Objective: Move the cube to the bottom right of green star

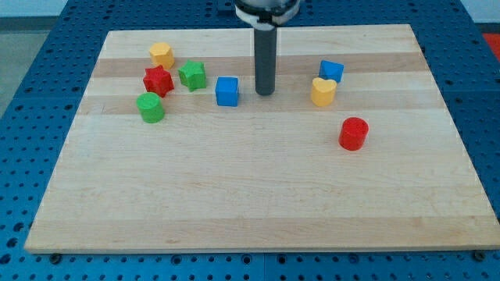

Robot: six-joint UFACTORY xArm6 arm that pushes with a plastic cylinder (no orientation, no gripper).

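pale striped wood board [258, 195] on a blue perforated base [47, 47]. near its top left corner: yellow block [162, 55], red star [158, 80], green star [192, 75], green cylinder [150, 107]. blue cube [227, 90]; dark rod, my tip [265, 94]; toward the right edge a blue block [331, 71], yellow heart [323, 91], red cylinder [353, 133].

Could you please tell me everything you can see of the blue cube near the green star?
The blue cube is a small, solid-looking block of matte blue, plastic by its look, with its top and front faces showing. It sits flat and upright on the wooden board, in the upper middle of the view. The green star lies just to its upper left, with a small gap between them. My tip stands close on the view's right of the cube, not touching it. Nothing else touches it.
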